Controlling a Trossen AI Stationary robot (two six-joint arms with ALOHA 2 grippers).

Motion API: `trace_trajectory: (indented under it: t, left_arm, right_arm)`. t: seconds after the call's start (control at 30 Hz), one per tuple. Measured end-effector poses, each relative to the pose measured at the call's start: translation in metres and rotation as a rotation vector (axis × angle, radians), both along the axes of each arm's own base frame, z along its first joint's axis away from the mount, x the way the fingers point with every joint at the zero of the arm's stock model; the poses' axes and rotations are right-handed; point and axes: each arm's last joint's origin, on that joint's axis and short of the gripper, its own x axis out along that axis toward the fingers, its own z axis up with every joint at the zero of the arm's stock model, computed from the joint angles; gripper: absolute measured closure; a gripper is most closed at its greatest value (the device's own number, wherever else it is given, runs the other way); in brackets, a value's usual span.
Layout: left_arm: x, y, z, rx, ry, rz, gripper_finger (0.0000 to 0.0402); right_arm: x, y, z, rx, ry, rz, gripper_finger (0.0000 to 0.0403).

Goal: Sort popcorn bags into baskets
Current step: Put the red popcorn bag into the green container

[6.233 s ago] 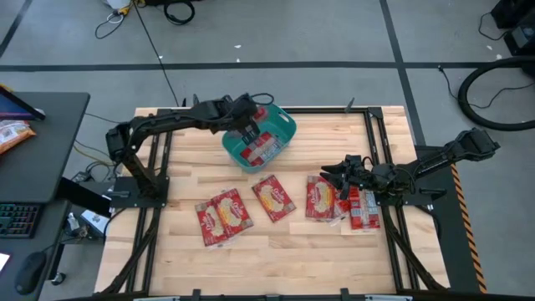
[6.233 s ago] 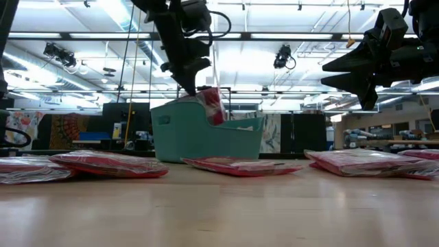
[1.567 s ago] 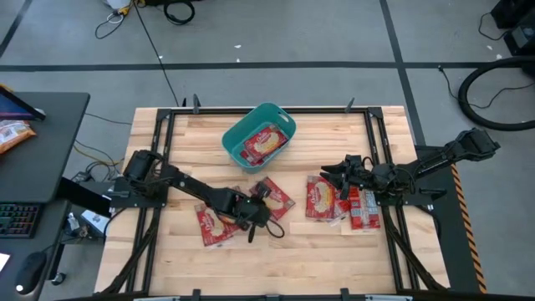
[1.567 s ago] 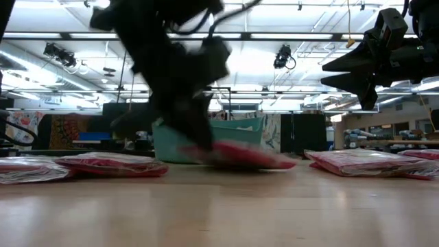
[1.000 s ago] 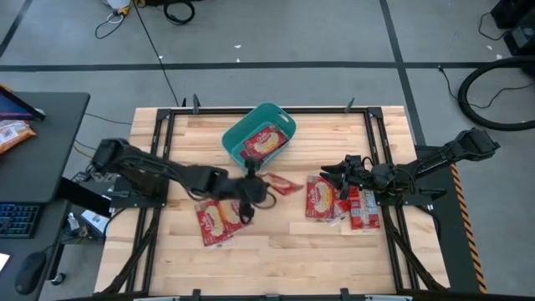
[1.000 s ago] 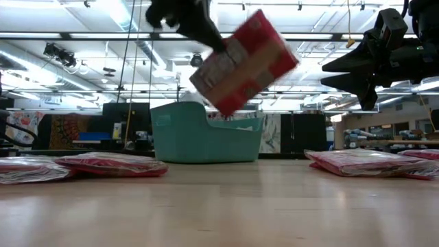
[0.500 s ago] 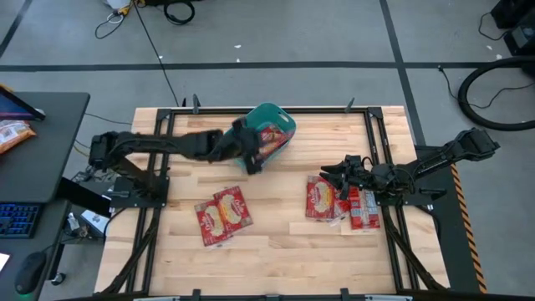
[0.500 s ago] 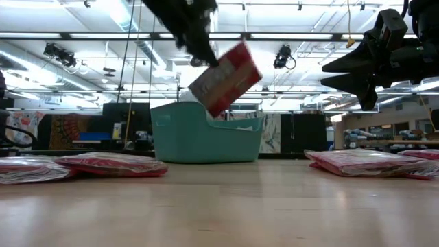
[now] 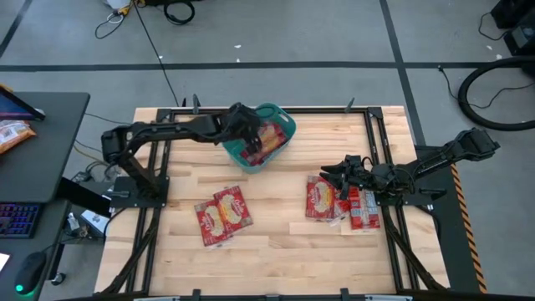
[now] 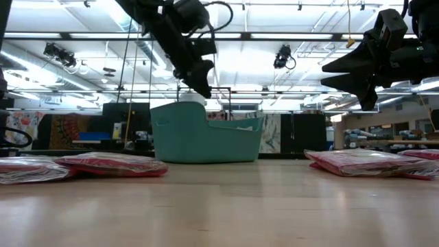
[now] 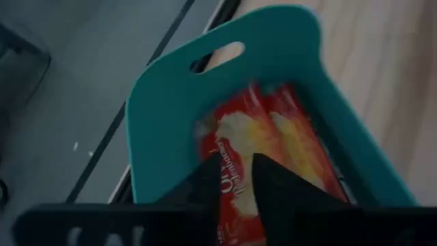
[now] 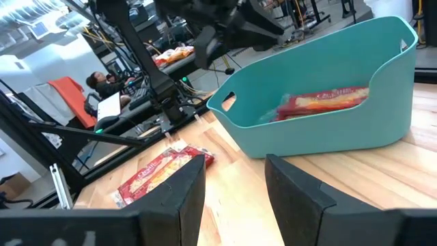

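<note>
The teal basket [image 9: 287, 125] stands at the table's far middle and holds red popcorn bags [image 9: 269, 139]. In the left wrist view two bags [image 11: 239, 137] lie side by side inside it. My left gripper [image 9: 251, 138] hangs just above the basket's rim [image 10: 171, 106]. Its fingers point down and stand a narrow gap apart [image 11: 236, 184], touching nothing. Two bags [image 9: 223, 215] lie flat at the near left, and several more [image 9: 322, 198] at the right. My right gripper [image 9: 332, 174] hovers open [image 12: 232, 178] above that right group.
Black frame rails run along the table's left [image 9: 155, 167] and right [image 9: 380, 159] sides. An orange snack bag [image 9: 12, 134] lies on the dark desk off the left edge. A person [image 12: 102, 85] sits in the room behind. Bare wood shows between the two bag groups [image 9: 276, 226].
My left gripper carried a tilted popcorn bag, lifted clear, from above the table's middle toward the far edge and over the basket. The bag is gone from its fingers in the low view and lies inside the basket.
</note>
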Motion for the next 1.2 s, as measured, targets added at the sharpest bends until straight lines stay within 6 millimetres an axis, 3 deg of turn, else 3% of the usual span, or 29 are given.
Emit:
trace_trajectory:
  t: [0.13, 0.33, 0.53, 0.67, 0.83, 1.03, 1.2]
  left_arm:
    - [0.001, -0.022, 0.004, -0.059, 0.017, -0.167, 0.0267]
    - [0.001, -0.088, -0.005, -0.408, 0.102, -0.69, 0.0258]
    - [-0.019, -0.156, -0.028, -0.478, 0.382, -0.823, 0.0259]
    - [-0.039, -0.195, -0.045, -0.381, 0.549, -0.854, 0.026]
    - [-0.064, -0.225, -0.07, -0.098, 0.694, -0.853, 0.026]
    - [-0.092, -0.236, -0.097, 0.276, 0.791, -0.787, 0.0249]
    - [-0.102, -0.237, -0.108, 0.33, 0.816, -0.808, 0.0231]
  right_arm:
    - [0.0, 0.0, 0.0, 0.0, 0.0, 0.0, 0.0245]
    - [0.0, 0.0, 0.0, 0.0, 0.0, 0.0, 0.0245]
    - [0.0, 0.0, 0.0, 0.0, 0.0, 0.0, 0.0245]
    - [0.0, 0.0, 0.0, 0.0, 0.0, 0.0, 0.0245]
    - [0.0, 0.0, 0.0, 0.0, 0.0, 0.0, 0.0245]
    - [0.0, 0.0, 0.0, 0.0, 0.0, 0.0, 0.0245]
    - [0.0, 0.0, 0.0, 0.0, 0.0, 0.0, 0.0245]
